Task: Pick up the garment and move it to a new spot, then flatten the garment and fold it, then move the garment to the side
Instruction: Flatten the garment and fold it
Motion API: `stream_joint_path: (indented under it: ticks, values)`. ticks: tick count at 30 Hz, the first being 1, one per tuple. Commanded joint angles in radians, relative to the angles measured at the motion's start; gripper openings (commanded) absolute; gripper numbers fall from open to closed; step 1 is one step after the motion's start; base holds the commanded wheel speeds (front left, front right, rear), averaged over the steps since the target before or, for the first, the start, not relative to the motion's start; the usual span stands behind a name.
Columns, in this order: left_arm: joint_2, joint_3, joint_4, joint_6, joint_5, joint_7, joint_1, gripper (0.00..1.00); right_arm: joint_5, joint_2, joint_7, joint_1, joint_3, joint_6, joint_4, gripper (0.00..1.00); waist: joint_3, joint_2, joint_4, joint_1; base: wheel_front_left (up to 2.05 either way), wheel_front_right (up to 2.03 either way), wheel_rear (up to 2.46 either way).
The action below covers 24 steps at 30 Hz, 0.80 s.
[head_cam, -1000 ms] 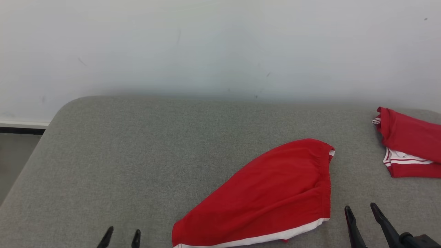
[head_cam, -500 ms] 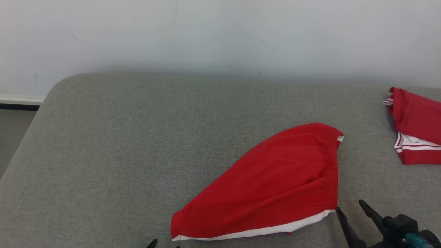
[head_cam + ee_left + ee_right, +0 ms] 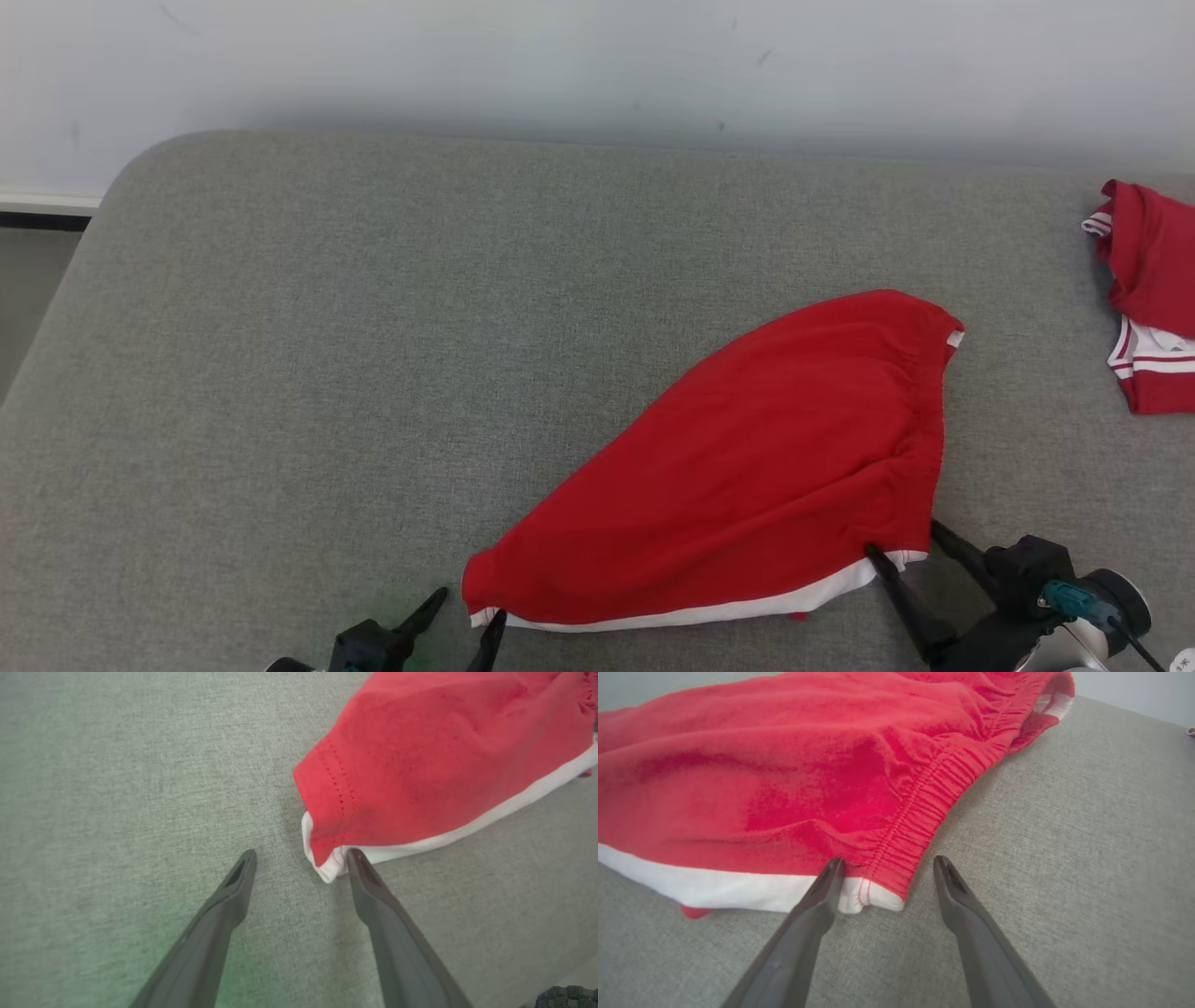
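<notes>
while red garment (image 3: 766, 467) lies on grey cushion (image 3: 373, 327), left pincer (image 3: 470, 603), right pincer (image 3: 903, 537) spread at white-hemmed corners.

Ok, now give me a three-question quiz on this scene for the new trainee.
1. True or false: the left gripper is shut on the red garment.
2. The right gripper stands open at which part of that garment? A) the near corner at its elastic waistband B) its far corner C) its middle
3. Fill in: the second red-and-white garment lies toward the robot's ___ on the grey cushion.
Key: 1 false; 2 A; 3 right.
</notes>
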<state>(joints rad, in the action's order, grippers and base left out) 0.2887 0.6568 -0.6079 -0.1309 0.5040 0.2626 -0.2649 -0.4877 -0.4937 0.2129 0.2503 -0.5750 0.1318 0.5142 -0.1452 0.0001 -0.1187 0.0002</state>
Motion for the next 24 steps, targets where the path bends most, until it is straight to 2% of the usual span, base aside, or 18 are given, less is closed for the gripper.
stream_joint_path:
  ticks: [1, 2, 3, 6, 9, 19, 24]
  values:
    - [-0.006, 0.011, -0.010, 0.001, 0.017, 0.002, -0.006, 1.00, -0.010, -0.006, 0.006, 0.008, -0.014, -0.002, 0.003, 0.25, -0.011, -0.0001, -0.005, -0.0002, 0.00, 0.00, 0.00]
    - [-0.011, 0.024, -0.019, 0.001, 0.032, 0.002, -0.010, 0.44, -0.022, -0.011, 0.009, 0.017, -0.026, -0.002, 0.006, 0.00, -0.013, -0.0001, -0.006, -0.0002, 0.00, 0.00, 0.00]
    - [-0.014, 0.040, -0.024, 0.001, 0.042, 0.001, -0.017, 0.00, -0.034, -0.017, 0.011, 0.026, -0.037, -0.002, 0.012, 0.00, -0.015, -0.0001, -0.006, -0.0002, 0.00, 0.00, 0.00]
    - [-0.018, 0.070, -0.025, 0.001, 0.080, 0.001, -0.024, 0.00, -0.061, -0.022, 0.026, 0.030, -0.070, -0.002, 0.016, 0.00, -0.011, -0.0001, -0.003, -0.0002, 0.00, 0.00, 0.00]
    - [-0.003, 0.054, 0.000, 0.001, 0.086, 0.002, -0.005, 0.00, -0.082, -0.036, 0.040, 0.018, -0.093, -0.002, 0.005, 0.00, 0.006, -0.0001, 0.002, -0.0002, 0.00, 0.00, 0.00]
    - [0.029, -0.135, 0.226, 0.001, 0.006, 0.003, 0.088, 0.00, -0.120, -0.052, 0.053, -0.025, -0.075, -0.002, -0.134, 0.00, 0.079, -0.0001, 0.016, -0.0002, 0.00, 0.00, 0.00]
    - [0.077, -0.179, 0.316, 0.001, -0.022, 0.003, 0.004, 0.00, -0.122, -0.065, 0.043, 0.045, -0.075, -0.002, -0.222, 0.00, 0.095, -0.0001, 0.024, -0.0002, 0.00, 0.00, 0.00]
